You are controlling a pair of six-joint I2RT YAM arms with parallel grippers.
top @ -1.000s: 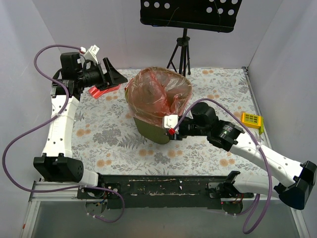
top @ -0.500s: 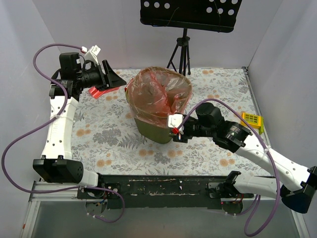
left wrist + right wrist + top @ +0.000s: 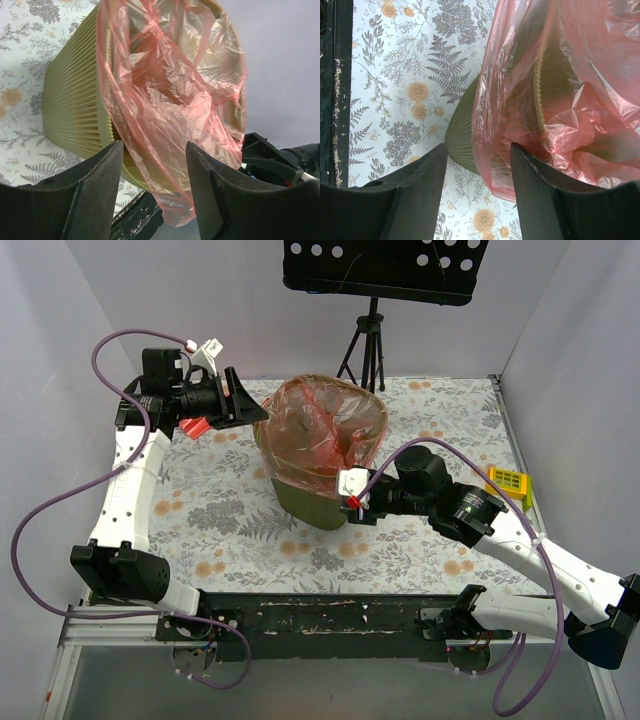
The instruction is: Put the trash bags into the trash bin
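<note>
Right gripper [image 3: 352, 498]: nearest to the bases, at the near-right wall of the trash bin [image 3: 300, 502]. In the right wrist view the jaws are spread wide and grip nothing. A hanging flap of red film lies ahead between them, with no contact that I can confirm.

Trash bin: upright on the floral tablecloth [image 3: 230, 525], mid-table.

Trash bag [image 3: 320, 430]: inside the bin. The film lines the mouth, wraps over the rim and is bunched in the well. The flap hangs outside the near-right wall. I cannot tell whether this is one bag or several; no loose red film shows on the cloth.

Left gripper [image 3: 240, 405]: at the bin's far-left rim, jaws likewise parted, nothing held. The left wrist view looks straight at the wrapped rim.

Progress, my judgement: bagging essentially done. What may be left is tucking the outside flap and clearing both arms.

Writing:
- Yellow block [image 3: 508, 482], right of the bin: grid-like face, nothing legible.
- Small red box [image 3: 196, 426], behind the left gripper: too small to read.
- Music stand [image 3: 385, 265], at the back: perforated, no text.
- Bin and bag: no brand or label visible.
</note>
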